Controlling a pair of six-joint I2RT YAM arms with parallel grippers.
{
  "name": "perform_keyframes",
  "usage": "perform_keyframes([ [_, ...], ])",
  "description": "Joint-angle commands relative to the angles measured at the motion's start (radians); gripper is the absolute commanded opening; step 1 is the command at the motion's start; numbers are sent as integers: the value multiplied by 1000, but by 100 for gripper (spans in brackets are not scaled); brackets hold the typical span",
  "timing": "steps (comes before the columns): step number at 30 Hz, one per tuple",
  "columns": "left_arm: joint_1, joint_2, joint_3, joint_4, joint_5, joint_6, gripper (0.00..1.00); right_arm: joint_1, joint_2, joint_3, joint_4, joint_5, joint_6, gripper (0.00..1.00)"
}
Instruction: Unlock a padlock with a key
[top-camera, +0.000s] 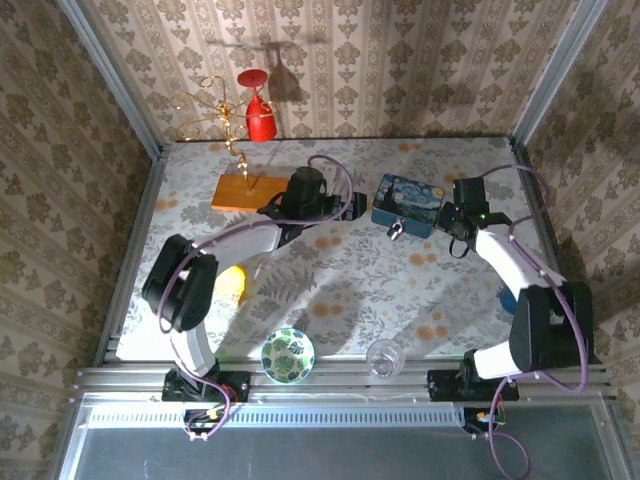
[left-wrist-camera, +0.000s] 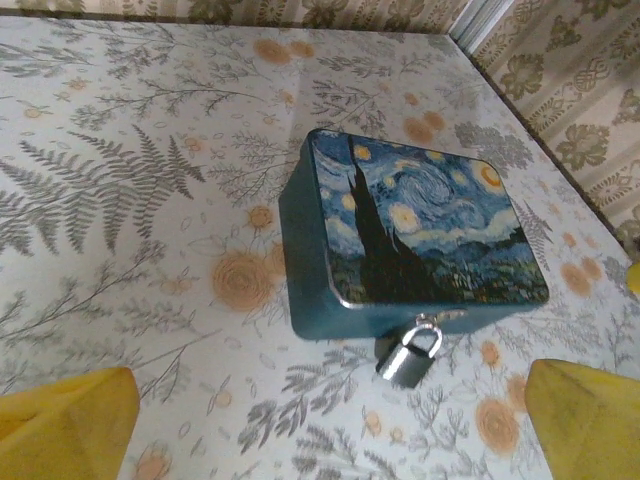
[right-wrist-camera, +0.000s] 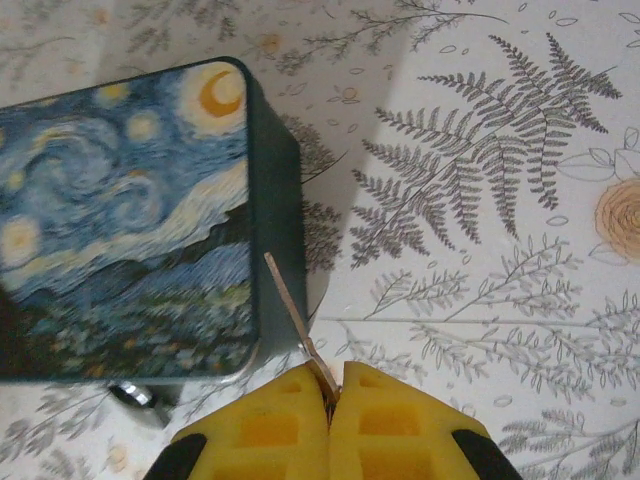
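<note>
From above, my right gripper (top-camera: 447, 225) sits just beside the blue tin (top-camera: 410, 200), with the padlock (top-camera: 397, 230) at the tin's near side and my left gripper (top-camera: 352, 207) on the opposite flank. Through the left wrist, my yellow fingers (left-wrist-camera: 60, 425) are spread wide, holding nothing; the padlock lies ahead between them, so I judge I should steady its body first. Through the right wrist, my jaws are clenched on the key (right-wrist-camera: 295, 320), its blade slanting beside the tin's wall; I should aim the tip at the keyway slowly, or it may skid off.
</note>
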Motion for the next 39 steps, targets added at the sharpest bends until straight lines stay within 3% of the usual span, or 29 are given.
perform_keyframes([
  [1, -8, 66, 80, 43, 28, -48, 100, -21, 91, 63, -3, 62, -46, 0],
  [9, -8, 285, 273, 59, 160, -104, 100, -34, 305, 220, 0, 33, -129, 0],
  [15, -3, 417, 405, 5, 172, -117, 100, -36, 408, 321, -21, -16, -178, 0],
  [22, 1, 475, 455, -7, 210, -128, 100, -33, 460, 368, -8, -186, -209, 0],
  [28, 7, 441, 381, 15, 193, -133, 88, -6, 494, 391, 23, -329, -246, 0],
  [32, 11, 391, 285, 64, 159, -140, 75, 30, 508, 419, 27, -388, -263, 0],
  [39, 11, 310, 117, 168, 159, -184, 60, 126, 569, 499, -7, -447, -321, 0],
])
